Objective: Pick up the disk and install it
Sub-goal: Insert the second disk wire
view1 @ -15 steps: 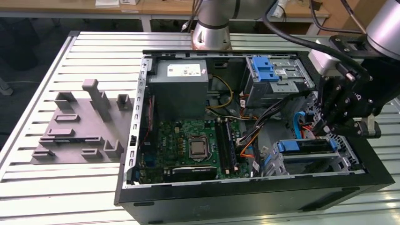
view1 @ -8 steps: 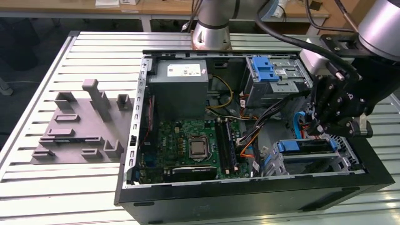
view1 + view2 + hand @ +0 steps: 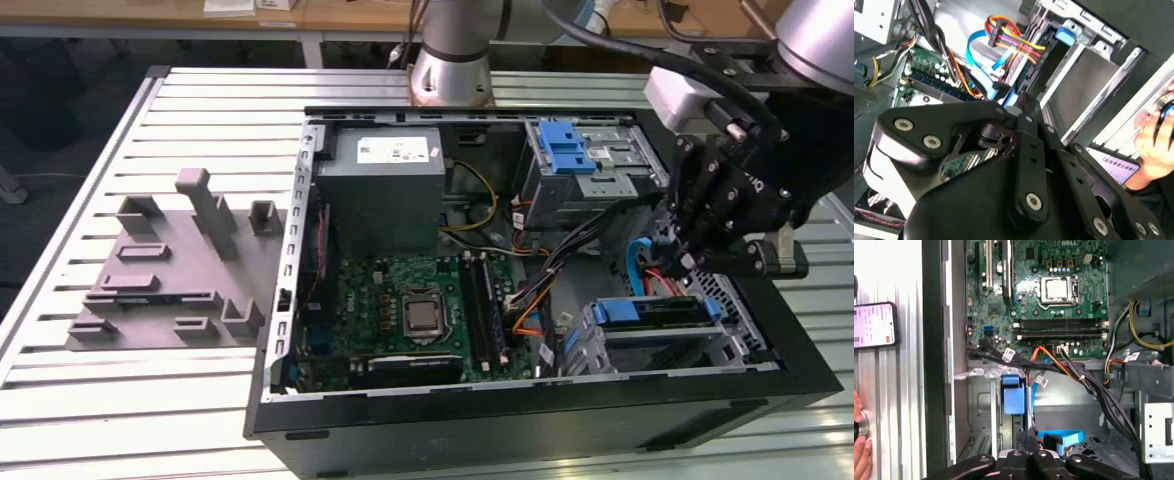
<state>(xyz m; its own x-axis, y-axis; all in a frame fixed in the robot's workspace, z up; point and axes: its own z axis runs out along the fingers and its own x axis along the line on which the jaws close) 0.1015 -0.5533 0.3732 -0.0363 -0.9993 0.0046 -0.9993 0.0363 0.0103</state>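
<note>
Disk (image 3: 654, 312) seated in lower drive cage of open computer case (image 3: 534, 420), at the exterior view's right: blue carrier bracket framing a dark slab, label not legible. In first wrist view, blue bracket tab (image 3: 1014, 399) standing edge-on in cage; drive body mostly hidden by metal walls. Hand (image 3: 697, 262) poised just above disk, among cables (image 3: 627, 265). Fingertips hidden by linkage in both wrist views; gripper shut, but any grasp cannot be told.

The end effector (image 3: 694, 262) hangs inside the open case (image 3: 534, 400), at the exterior view's right, hemmed by cable bundles (image 3: 587, 240) (black and orange) and drive cages (image 3: 654, 330); slatted tabletop (image 3: 147, 400) at lower left lies open.
</note>
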